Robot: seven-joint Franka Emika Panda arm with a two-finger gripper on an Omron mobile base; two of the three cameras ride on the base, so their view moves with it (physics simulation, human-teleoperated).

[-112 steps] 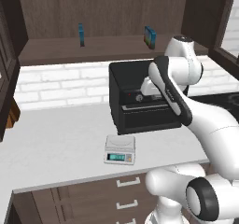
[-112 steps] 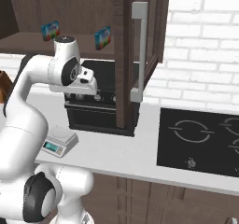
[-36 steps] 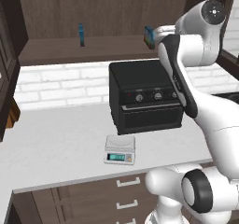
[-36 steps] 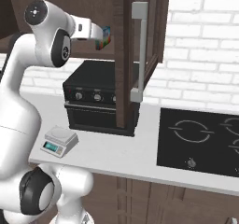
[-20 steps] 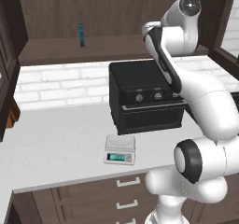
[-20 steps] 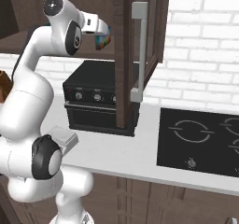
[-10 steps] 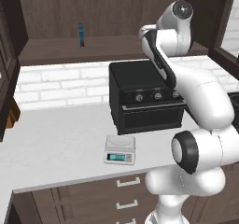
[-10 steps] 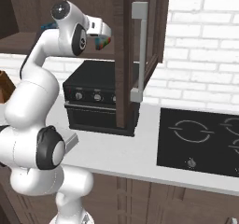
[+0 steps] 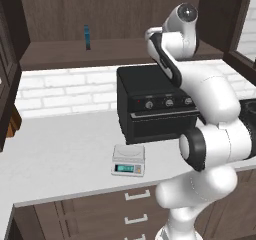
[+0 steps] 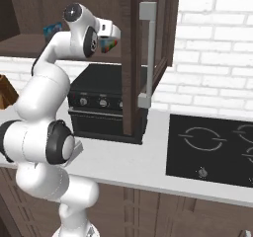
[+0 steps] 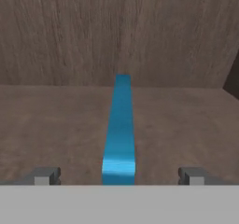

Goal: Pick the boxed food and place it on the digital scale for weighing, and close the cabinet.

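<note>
1 light-blue boxed food lies edge-on, narrow.

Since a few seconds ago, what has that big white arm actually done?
It rose from in front of the black oven to the cabinet shelf; its tool, fingers apart, now straddles the boxed food, seen edge-on. The digital scale and cabinet door stayed put.

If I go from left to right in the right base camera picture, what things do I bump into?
Robot arm → boxed food → black oven → cabinet door with its silver handle → black stovetop.
</note>
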